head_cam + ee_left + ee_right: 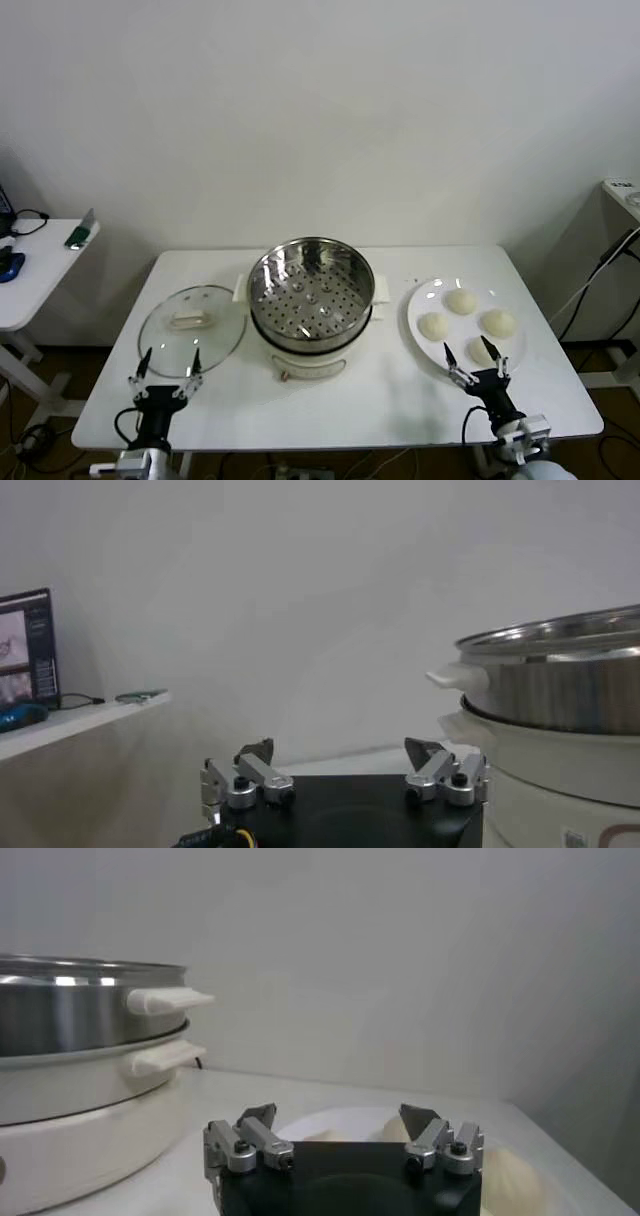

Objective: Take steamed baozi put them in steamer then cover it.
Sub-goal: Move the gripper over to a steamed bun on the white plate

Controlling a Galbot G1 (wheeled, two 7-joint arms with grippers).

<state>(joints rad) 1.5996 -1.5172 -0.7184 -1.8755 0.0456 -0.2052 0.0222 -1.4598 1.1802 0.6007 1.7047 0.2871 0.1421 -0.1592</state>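
The steamer (pixel 311 290), a shiny steel basket with a perforated floor on a white pot base, stands mid-table with nothing in it. It also shows in the wrist views: steamer (pixel 560 690), steamer (pixel 70 1003). Several cream-white baozi lie on a white plate (pixel 418 300) to the right, such as one baozi (pixel 461 300) and another baozi (pixel 515 1178). The glass cover (pixel 191 325) lies flat on the table to the left. My left gripper (pixel 170 360) (pixel 341 748) hovers open at the cover's near edge. My right gripper (pixel 475 358) (pixel 337 1113) is open at the plate's near side, holding nothing.
A white side table (pixel 40 265) with small items stands off to the left. Cables hang beside the table at the right (pixel 600 270). The table's front edge (pixel 330 440) runs just ahead of both arms.
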